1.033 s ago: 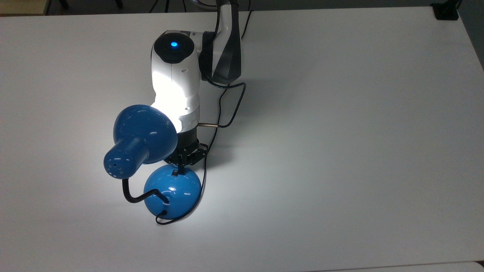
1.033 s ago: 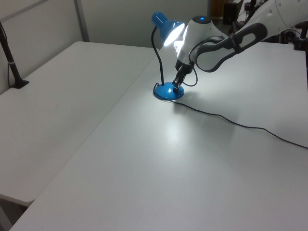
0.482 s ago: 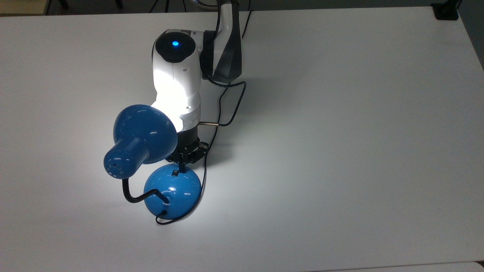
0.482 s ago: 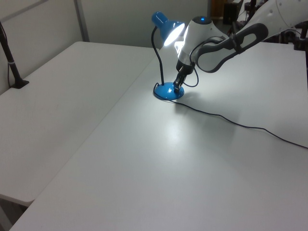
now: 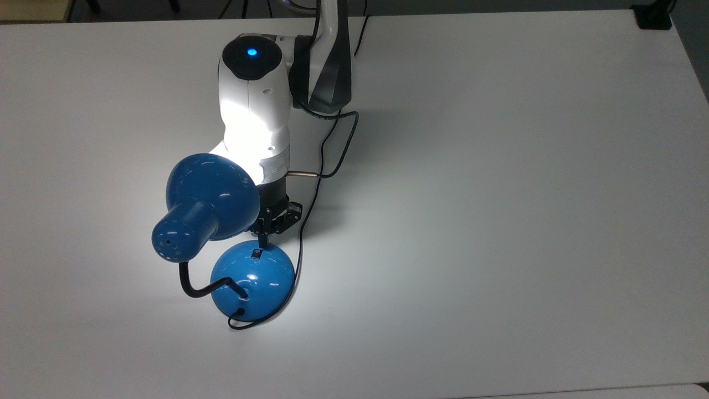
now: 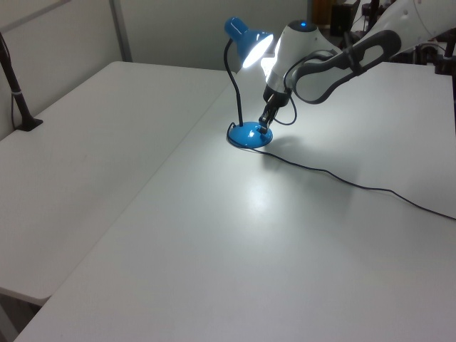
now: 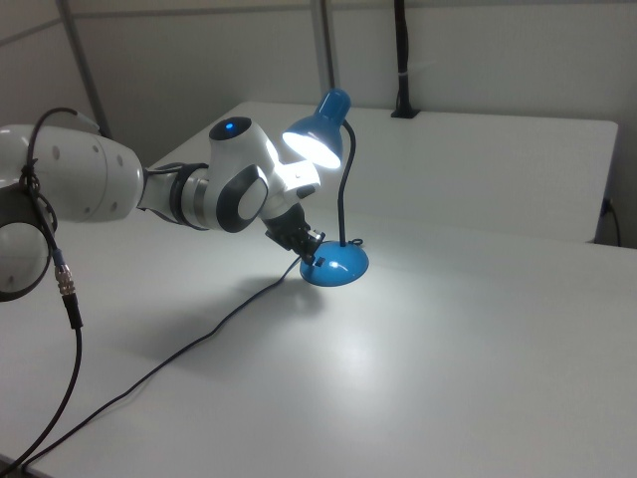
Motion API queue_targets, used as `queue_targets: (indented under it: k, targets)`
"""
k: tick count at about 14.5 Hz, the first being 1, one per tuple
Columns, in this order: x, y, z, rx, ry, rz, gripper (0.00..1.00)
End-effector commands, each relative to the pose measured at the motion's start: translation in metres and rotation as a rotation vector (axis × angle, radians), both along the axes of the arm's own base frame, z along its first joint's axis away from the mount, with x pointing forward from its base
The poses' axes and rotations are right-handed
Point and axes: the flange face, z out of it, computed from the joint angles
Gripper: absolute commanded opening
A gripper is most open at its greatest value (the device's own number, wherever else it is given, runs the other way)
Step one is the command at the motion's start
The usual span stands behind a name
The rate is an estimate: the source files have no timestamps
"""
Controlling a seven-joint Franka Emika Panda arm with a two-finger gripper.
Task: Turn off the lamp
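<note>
In the top view, the lamp (image 5: 252, 282) is seen lit on the white table (image 5: 498, 194), and the gripper (image 5: 263, 239) is held at the upper edge of its blue base, fingers drawn together, grasping nothing. In the left view, the gripper (image 6: 263, 129) is placed at the base's right rim. In the right view, the gripper (image 7: 309, 258) is found at the base's left edge, beneath the glowing shade (image 7: 318, 134).

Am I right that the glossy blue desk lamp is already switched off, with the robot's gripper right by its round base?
Not quite: the glossy blue desk lamp is lit, its shade glowing in the right view. The gripper is indeed right by the round blue base.
</note>
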Motion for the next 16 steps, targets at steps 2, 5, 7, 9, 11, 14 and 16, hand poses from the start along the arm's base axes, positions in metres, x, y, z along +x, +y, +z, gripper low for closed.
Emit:
queue_targets:
  k: [2, 5, 7, 9, 11, 14, 16]
  targets:
    - [-0.011, -0.001, 0.015, 0.021, -0.012, -0.026, 0.0]
    - [-0.01, -0.004, 0.012, 0.02, -0.011, -0.032, 0.0]
    - [-0.009, -0.002, 0.008, 0.021, -0.007, -0.028, 0.0]
    - [-0.009, -0.004, 0.003, 0.02, -0.001, -0.031, 0.0]
    - [-0.008, -0.003, 0.004, 0.019, -0.006, -0.03, 0.0]
    - [-0.007, -0.003, -0.004, 0.019, 0.003, -0.031, 0.0]
    - [-0.007, -0.003, -0.011, 0.019, 0.012, -0.033, 0.0]
